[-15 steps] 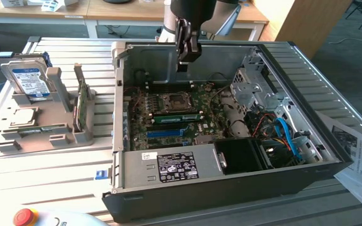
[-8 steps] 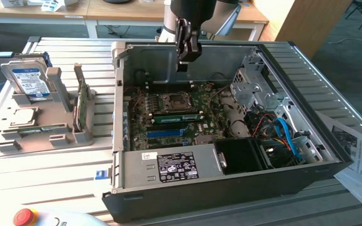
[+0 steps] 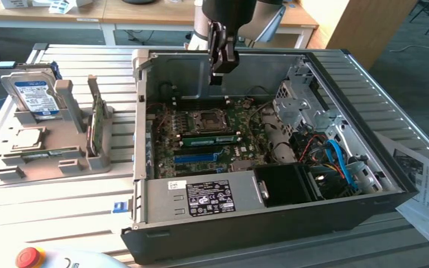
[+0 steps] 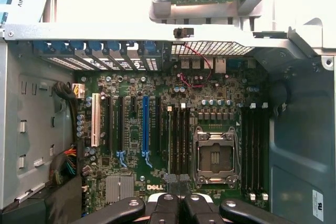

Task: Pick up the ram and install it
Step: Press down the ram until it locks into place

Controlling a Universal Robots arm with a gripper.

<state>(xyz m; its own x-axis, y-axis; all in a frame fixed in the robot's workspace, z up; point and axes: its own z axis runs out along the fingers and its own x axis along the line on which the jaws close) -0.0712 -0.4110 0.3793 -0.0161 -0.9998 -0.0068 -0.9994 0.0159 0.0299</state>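
**benchlurker:** Where's the ram right now? Is it in the claw or what?

**me:** Nope, I've got nothing in the gripper (image 3: 223,67). It's clenched, fingers pressed together with nothing between them. It's hanging up in the air over the open case (image 3: 393,184), near the case's far wall as the exterior view sees it, well clear of the board (image 3: 233,153). On my wrist cam the fingertips (image 4: 167,203) sit over the board's edge, about in line with the slots next to the socket (image 4: 214,156).

**benchlurker:** So where's the stick?

**me:** The ram (image 3: 210,139) is down on the board, a long green strip lying along the slots just beside the socket, toward the case's near side. I can't tell from here whether the latches are clicked shut.

**benchlurker:** Anything else around?

**me:** There's a grey stand (image 3: 65,162) on the bench (image 3: 51,206) at the exterior view's left, just beside the case. A green card (image 3: 94,125) stands upright in the stand's slot nearest the case, and a drive (image 3: 32,92) with a blue label stands at the stand's far end.
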